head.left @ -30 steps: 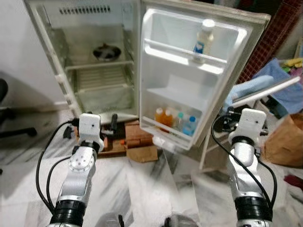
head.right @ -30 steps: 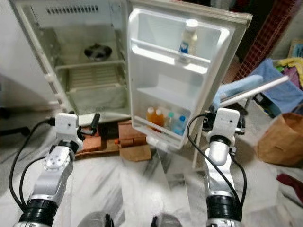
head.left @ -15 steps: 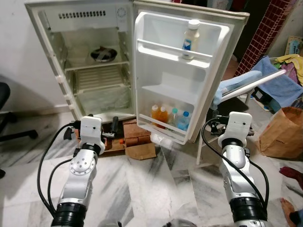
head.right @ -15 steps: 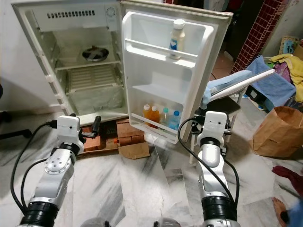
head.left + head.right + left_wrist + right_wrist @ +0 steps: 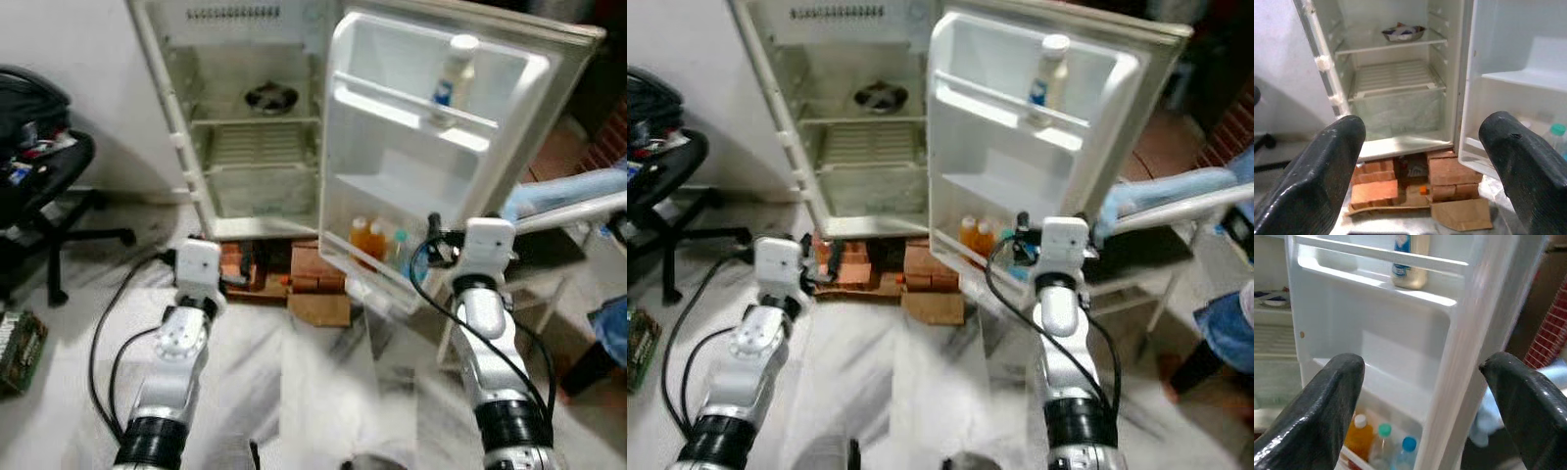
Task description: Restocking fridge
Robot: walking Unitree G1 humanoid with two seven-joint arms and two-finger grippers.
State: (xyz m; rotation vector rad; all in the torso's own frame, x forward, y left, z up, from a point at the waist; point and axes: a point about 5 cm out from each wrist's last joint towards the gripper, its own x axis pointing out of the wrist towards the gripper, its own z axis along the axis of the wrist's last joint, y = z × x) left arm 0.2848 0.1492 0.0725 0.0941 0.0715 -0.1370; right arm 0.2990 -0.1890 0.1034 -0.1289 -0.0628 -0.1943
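We are standing before an open fridge (image 5: 257, 117) propped on bricks (image 5: 1447, 172). Our left gripper (image 5: 1420, 161) is hovering with fingers spread apart, empty, facing the shelves. Our right gripper (image 5: 1425, 401) is also hanging open and empty, facing the door (image 5: 431, 147), where a white bottle (image 5: 453, 76) is sitting in the top rack and orange bottles (image 5: 367, 238) below.

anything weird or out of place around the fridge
Yes: the fridge stands propped on stacked red bricks, with scraps of cardboard lying at their foot. Inside it looks nearly bare, just one bowl on the top shelf. Nothing looks spilled.
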